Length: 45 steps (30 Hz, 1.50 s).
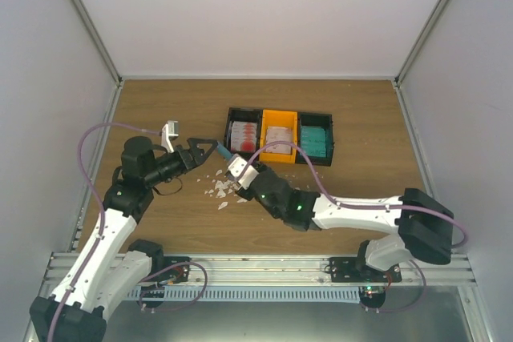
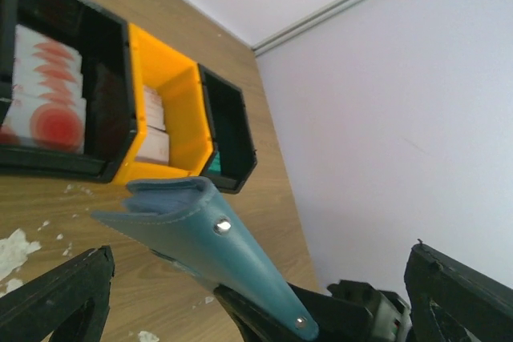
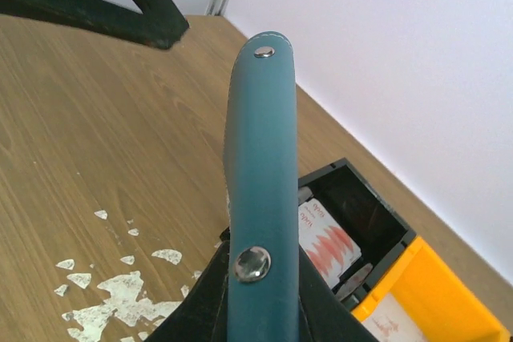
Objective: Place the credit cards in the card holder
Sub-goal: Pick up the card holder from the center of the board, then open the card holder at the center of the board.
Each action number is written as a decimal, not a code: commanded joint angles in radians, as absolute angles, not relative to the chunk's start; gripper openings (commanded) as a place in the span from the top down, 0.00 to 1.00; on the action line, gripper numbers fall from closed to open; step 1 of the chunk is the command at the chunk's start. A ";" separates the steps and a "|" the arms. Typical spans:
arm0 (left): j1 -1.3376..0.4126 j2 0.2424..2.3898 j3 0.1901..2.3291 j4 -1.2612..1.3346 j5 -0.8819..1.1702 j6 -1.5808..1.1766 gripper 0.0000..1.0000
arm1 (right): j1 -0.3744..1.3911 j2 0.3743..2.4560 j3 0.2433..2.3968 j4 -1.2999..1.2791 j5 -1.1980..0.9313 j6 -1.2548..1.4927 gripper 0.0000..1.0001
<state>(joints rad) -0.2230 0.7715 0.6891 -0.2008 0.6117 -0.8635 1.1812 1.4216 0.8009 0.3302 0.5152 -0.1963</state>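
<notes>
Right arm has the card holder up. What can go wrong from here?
1. Only the right end effector pinches the card holder, by one end; the left end effector is open, so it may slip or tilt.
2. The holder is folded shut, slots hidden.
3. White scraps could foul a grasp.

**Left fingers wide, right fingers clamped**

The left arm (image 1: pixel 112 222) bends inward at the elbow, with the left fingers (image 1: pixel 205 144) spread fully apart. The right arm (image 1: pixel 353 214) stretches low toward it, and the right fingers (image 3: pixel 199 314) are pinched tight on the card holder (image 3: pixel 260 182).
</notes>
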 commanded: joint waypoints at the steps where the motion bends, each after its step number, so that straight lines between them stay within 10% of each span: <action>1: -0.226 0.770 0.670 -0.222 0.560 -0.885 0.02 | 1.227 1.462 0.831 0.471 0.621 -0.320 1.00; 16: -0.227 0.824 0.566 -0.135 0.651 -1.068 0.30 | 1.310 1.645 0.909 0.634 0.735 -0.500 0.99; 28: -0.226 0.868 0.568 -0.091 0.637 -1.022 0.99 | 1.320 1.580 0.906 0.432 0.624 -0.269 0.74; 34: -0.227 0.887 0.595 -0.077 0.636 -0.855 1.00 | 1.288 1.382 0.882 0.165 0.427 0.044 0.24; 45: -0.236 0.900 0.617 -0.024 0.826 -0.618 1.00 | 1.115 1.281 0.997 -0.144 0.192 0.484 0.21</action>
